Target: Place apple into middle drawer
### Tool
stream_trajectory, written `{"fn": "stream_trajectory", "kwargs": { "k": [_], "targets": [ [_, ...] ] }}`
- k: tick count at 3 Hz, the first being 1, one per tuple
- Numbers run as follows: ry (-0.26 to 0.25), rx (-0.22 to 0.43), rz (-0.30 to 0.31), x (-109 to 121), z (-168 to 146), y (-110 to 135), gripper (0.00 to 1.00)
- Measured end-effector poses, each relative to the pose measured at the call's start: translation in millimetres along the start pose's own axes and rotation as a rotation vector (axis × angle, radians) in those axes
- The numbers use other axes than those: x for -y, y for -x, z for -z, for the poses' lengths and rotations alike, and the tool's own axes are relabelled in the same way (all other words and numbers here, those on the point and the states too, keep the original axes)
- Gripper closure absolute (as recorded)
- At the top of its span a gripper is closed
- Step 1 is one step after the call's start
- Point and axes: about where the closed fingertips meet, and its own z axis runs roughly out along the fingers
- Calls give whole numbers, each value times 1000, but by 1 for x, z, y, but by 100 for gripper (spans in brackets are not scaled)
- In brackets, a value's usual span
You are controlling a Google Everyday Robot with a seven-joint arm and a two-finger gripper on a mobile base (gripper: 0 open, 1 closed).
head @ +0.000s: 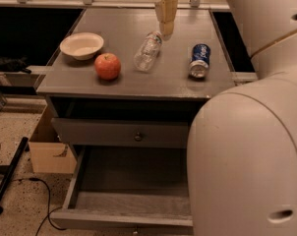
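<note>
Nearest me, the middle drawer (124, 219) stood pulled open below the closed drawer front (121, 132). On the tabletop (138, 82) above, the apple (107, 66) sat near the front left, just beside the cream bowl (81, 45) and apart from the bottle (147, 51). My gripper (166, 31) hung farther back, above the bottle's far end, fingers wide open, holding nothing. I judged the apple firm, smooth, fairly heavy and apt to roll, so best pinched across its widest middle from above.

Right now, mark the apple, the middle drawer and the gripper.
apple (107, 66), camera view, middle of its skin.
middle drawer (133, 200), camera view, bare floor.
gripper (166, 28), camera view, lower tip, over the table (119, 28).
</note>
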Motion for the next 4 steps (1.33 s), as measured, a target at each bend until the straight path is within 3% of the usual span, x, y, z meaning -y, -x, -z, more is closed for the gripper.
{"fn": "stream_trajectory", "kwargs": {
  "k": [1, 2, 4],
  "targets": [
    [31, -20, 254, 22, -29, 21, 0],
    [66, -24, 381, 24, -49, 31, 0],
    [153, -23, 504, 0, -72, 47, 0]
  ]
}}
